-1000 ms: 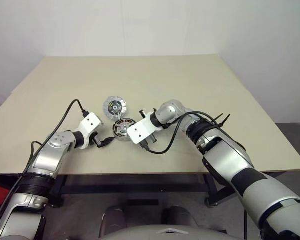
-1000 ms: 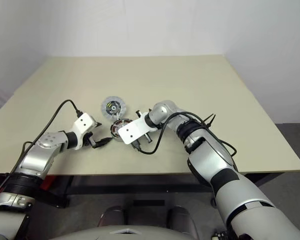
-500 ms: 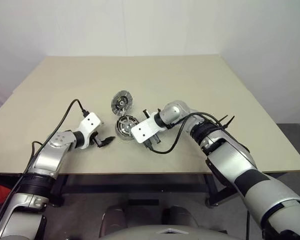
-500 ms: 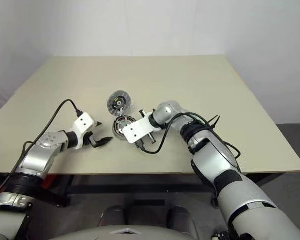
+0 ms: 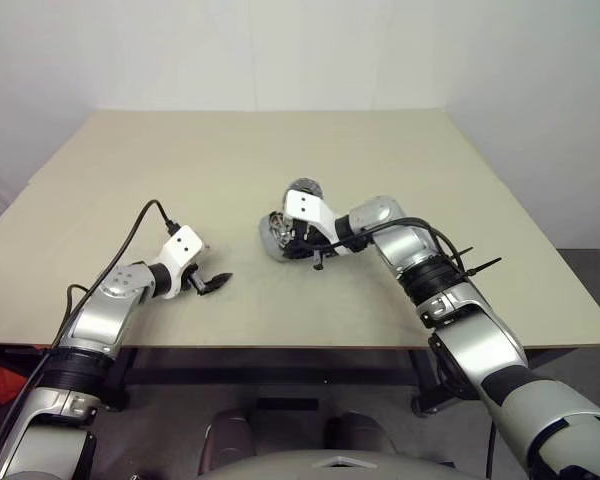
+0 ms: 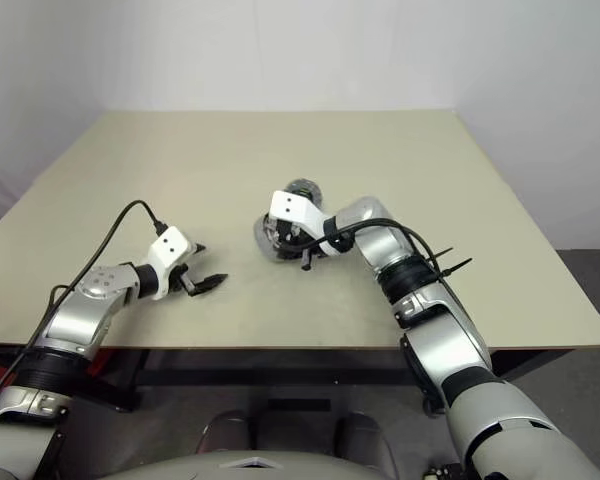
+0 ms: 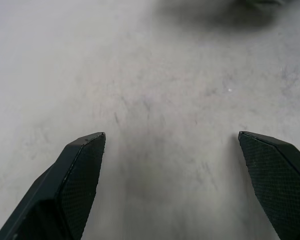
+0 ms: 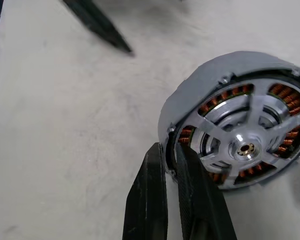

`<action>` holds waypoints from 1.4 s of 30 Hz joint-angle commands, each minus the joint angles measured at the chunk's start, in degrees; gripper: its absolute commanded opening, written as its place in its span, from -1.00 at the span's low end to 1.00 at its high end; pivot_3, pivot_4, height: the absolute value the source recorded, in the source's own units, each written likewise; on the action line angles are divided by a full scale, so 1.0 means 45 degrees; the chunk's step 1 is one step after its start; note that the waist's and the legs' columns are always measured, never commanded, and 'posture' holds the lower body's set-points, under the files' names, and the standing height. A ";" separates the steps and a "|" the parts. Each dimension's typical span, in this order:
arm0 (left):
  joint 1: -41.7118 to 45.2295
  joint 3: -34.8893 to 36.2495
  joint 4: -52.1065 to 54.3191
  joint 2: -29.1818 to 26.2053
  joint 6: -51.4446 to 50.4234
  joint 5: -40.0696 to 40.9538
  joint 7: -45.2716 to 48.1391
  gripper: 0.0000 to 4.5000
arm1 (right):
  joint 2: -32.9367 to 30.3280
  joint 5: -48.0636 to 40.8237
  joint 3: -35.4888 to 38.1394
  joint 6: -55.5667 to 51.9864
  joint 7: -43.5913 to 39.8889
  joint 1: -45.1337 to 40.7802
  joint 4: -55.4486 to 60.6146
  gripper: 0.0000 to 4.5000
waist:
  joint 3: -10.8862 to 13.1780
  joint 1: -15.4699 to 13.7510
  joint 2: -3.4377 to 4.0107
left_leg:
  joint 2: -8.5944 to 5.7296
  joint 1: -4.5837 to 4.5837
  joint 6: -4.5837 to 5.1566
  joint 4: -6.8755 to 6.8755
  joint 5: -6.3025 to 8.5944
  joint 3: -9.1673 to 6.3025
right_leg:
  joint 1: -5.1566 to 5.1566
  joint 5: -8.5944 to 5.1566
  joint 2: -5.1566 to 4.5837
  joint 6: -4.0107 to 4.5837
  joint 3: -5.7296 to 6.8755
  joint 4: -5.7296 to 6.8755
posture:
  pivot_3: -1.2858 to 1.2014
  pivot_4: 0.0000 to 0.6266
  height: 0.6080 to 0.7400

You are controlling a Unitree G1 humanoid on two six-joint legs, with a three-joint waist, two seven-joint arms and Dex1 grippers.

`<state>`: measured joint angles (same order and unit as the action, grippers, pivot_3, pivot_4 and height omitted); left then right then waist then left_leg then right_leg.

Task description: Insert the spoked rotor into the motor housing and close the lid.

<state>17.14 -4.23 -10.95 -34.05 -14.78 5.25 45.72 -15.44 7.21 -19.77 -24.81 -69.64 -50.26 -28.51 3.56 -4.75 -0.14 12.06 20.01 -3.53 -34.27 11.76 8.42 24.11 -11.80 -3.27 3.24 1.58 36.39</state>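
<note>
The motor housing (image 8: 225, 95), a grey ring with copper coils inside, stands tipped up near the table's middle (image 5: 272, 234). Pale spokes and a central hub (image 8: 245, 148) sit inside the ring; I cannot tell whether they are the spoked rotor. My right gripper (image 8: 168, 148) is shut on the ring's rim, one finger inside and one outside. A round grey disc (image 5: 303, 186), mostly hidden behind the right wrist's white block, looks like the lid. To the left, my left gripper (image 5: 212, 283) hangs open just above bare table, its fingers (image 7: 82, 165) wide apart and holding nothing.
The beige table (image 5: 430, 160) spreads wide around the parts, with its front edge close behind both grippers. A black cable (image 5: 145, 215) loops over the left forearm. A white wall stands behind the table.
My right wrist has rolled over and moved right, taking the housing along and tipping it up. The pale disc has shifted right too. The left arm has stayed still.
</note>
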 commanded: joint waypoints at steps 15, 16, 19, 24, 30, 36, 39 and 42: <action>-0.0126 0.0193 0.0337 -0.0042 0.0139 0.0006 -0.0085 1.00 | -0.0012 -0.3295 0.1116 -0.8274 0.2056 -0.0317 0.4623 -1.00 | 0.0011 -0.0130 0.0008 | 0.0006 0.0001 -0.0036 0.0029 -0.0019 0.0006 | 0.0017 -0.0001 0.0007 -0.0005 -0.0001 -0.0031 | 0.03 -1.00 1.00; -0.0116 0.0197 0.0331 -0.0045 0.0136 0.0008 -0.0086 1.00 | 0.0046 -0.3401 0.1125 -0.8401 0.2225 -0.0333 0.4665 -1.00 | 0.0011 -0.0130 0.0008 | 0.0007 0.0001 -0.0044 0.0029 -0.0023 0.0006 | 0.0017 -0.0001 0.0007 -0.0005 -0.0001 -0.0030 | 0.03 -1.00 1.00; -0.0139 0.0206 0.0373 -0.0065 0.0129 -0.0013 -0.0114 1.00 | 0.0544 -0.3620 0.1215 -0.8717 0.2988 -0.0412 0.4309 -1.00 | 0.0011 -0.0130 0.0008 | 0.0005 0.0003 -0.0054 0.0030 -0.0029 0.0006 | 0.0018 -0.0001 0.0006 -0.0005 -0.0001 -0.0031 | 0.03 -1.00 1.00; -0.0227 0.0290 0.0489 -0.0123 0.0055 -0.0002 -0.0167 1.00 | 0.1523 -0.3899 0.1336 -0.9624 0.4332 -0.0380 0.3852 -1.00 | 0.0012 -0.0121 0.0009 | 0.0006 0.0001 -0.0068 0.0038 -0.0036 0.0006 | 0.0019 -0.0001 0.0007 -0.0005 -0.0001 -0.0031 | 0.03 -1.00 1.00; -0.0438 0.0423 0.0718 -0.0184 -0.0077 0.0039 -0.0250 1.00 | 0.3060 -0.3838 0.2676 -1.0352 0.6845 -0.1172 0.1386 -1.00 | 0.0014 -0.0095 0.0012 | 0.0004 -0.0006 -0.0091 0.0046 -0.0048 0.0004 | 0.0020 -0.0005 0.0007 -0.0012 -0.0002 -0.0030 | 0.03 -1.00 1.00; -0.0806 0.0498 0.1194 -0.0175 -0.0293 0.0084 -0.0400 1.00 | 0.3879 -0.3640 0.4152 -0.9399 0.9479 -0.2018 -0.1642 -1.00 | 0.0014 -0.0094 0.0012 | -0.0001 -0.0030 -0.0109 0.0046 -0.0058 0.0003 | 0.0014 -0.0051 0.0002 -0.0093 -0.0007 -0.0010 | 0.03 -1.00 1.00; -0.0950 0.0553 0.1363 -0.0183 -0.0382 0.0092 -0.0452 1.00 | 0.4186 -0.3726 0.5056 -0.8551 1.0887 -0.2408 -0.3085 -1.00 | 0.0019 -0.0130 0.0022 | -0.0007 -0.0081 -0.0123 0.0047 -0.0066 0.0000 | -0.0019 -0.0056 -0.0001 -0.0101 -0.0013 0.0009 | 0.03 -1.00 1.00; -0.1026 0.0559 0.1460 -0.0218 -0.0455 0.0064 -0.0478 1.00 | 0.4358 -0.4058 0.5965 -0.7749 1.1978 -0.2888 -0.4113 -1.00 | 0.0046 -0.0163 0.0063 | -0.0018 -0.0143 -0.0109 0.0048 -0.0058 -0.0003 | -0.0086 -0.0062 -0.0013 -0.0110 -0.0014 0.0002 | 0.03 -1.00 1.00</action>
<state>12.16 -2.93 -6.54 -34.07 -16.85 5.41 43.81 6.09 -12.47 4.49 -62.28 -21.46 -62.62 -44.13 3.77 -5.49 0.14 11.96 19.18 -4.00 -34.06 11.51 8.38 23.50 -12.09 -3.34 2.72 1.52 36.28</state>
